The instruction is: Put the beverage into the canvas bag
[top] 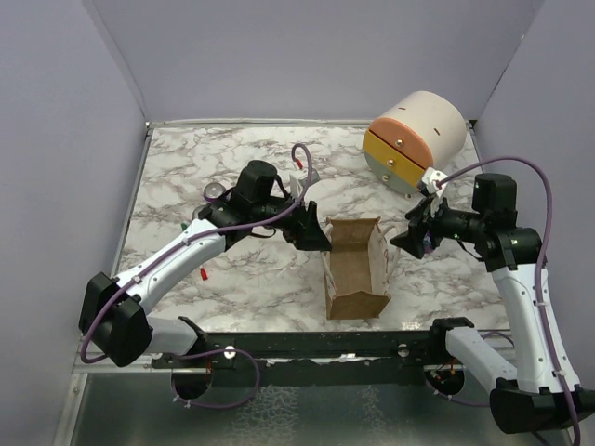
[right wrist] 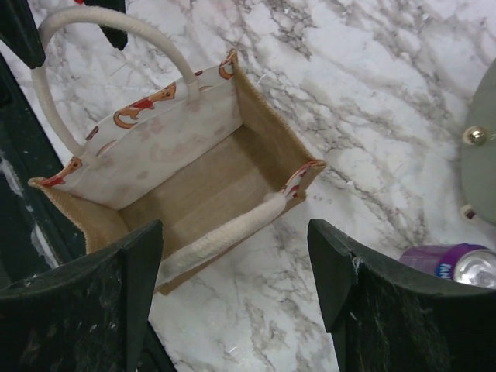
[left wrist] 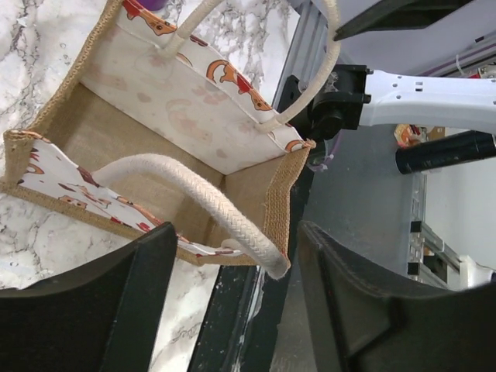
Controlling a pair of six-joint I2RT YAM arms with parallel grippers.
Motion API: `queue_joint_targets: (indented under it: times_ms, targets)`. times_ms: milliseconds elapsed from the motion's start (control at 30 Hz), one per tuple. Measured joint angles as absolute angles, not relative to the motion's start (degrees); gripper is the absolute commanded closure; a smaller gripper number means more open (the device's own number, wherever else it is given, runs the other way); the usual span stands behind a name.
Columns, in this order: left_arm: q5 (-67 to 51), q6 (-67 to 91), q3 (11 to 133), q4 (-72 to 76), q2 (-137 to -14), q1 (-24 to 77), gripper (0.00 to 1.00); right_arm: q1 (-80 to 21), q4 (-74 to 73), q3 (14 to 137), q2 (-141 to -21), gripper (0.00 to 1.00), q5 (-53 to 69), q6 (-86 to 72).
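The canvas bag (top: 354, 279) stands open on the marble between my two grippers, its tan inside empty (left wrist: 147, 139) (right wrist: 205, 182). My left gripper (top: 312, 234) (left wrist: 236, 252) is open at the bag's left rim, with the near white rope handle (left wrist: 198, 194) looping between its fingers. On the bag's right side my right gripper (top: 407, 239) (right wrist: 232, 248) is open above the other handle (right wrist: 225, 232), which stands up from the rim. The beverage, a purple can (right wrist: 453, 265), lies on the marble just right of that gripper. A sliver of it shows beyond the bag (left wrist: 152, 4).
A large cream-and-orange cylinder (top: 416, 137) (right wrist: 482, 155) sits at the back right, close to the can. A round grey object (top: 215, 192) and small red and green bits (top: 203, 272) lie beside the left arm. The black rail (top: 307, 346) marks the table's front edge.
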State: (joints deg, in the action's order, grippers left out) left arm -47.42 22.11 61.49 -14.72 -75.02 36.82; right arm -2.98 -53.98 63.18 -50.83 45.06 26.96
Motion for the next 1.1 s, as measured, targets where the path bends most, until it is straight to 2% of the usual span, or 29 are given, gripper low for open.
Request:
queue_joint_targets:
  times_ms: [67, 167, 233, 400, 433, 700, 900, 967, 1033, 1100]
  targets:
    - [-47.6, 22.2, 61.5, -14.5, -75.5, 37.1, 0.51, -3.0, -54.5, 62.0, -50.8, 0.41, 46.0, 27.4]
    - [-48.1, 22.1, 61.6, -14.0, -75.5, 37.1, 0.67, -3.0, -55.0, 61.3, -51.3, 0.66, 47.9, 28.7]
    - [-48.2, 21.7, 62.0, -14.0, -75.5, 37.1, 0.78, -3.0, -54.9, 61.3, -52.5, 0.79, 49.8, 29.7]
    - [-47.8, 19.7, 64.0, -15.1, -75.4, 36.1, 0.95, -3.0, -52.1, 60.6, -56.9, 0.98, 53.4, 29.9]
    - [-47.2, 19.5, 64.4, -15.4, -75.4, 35.4, 0.98, -3.0, -50.8, 60.4, -58.0, 0.99, 54.0, 29.7]
    - [-40.2, 15.7, 74.3, -20.4, -78.6, 28.5, 1.0, -3.0, -36.3, 60.8, -65.1, 0.99, 56.1, 22.3]
    - [-34.5, 12.4, 76.4, -23.4, -81.8, 27.9, 0.91, -4.1, -31.2, 65.4, -71.6, 0.97, 54.0, 19.2]
    - [-32.9, 11.6, 76.2, -24.6, -83.0, 27.9, 0.82, -4.5, -31.0, 66.1, -72.2, 0.89, 52.9, 18.7]
    - [-31.6, 10.8, 76.2, -25.5, -83.7, 27.9, 0.72, -4.7, -30.8, 66.2, -72.2, 0.7, 52.0, 18.1]
    - [-30.3, 10.3, 76.2, -25.9, -84.4, 27.8, 0.6, -5.0, -30.8, 66.3, -72.2, 0.47, 51.3, 17.5]
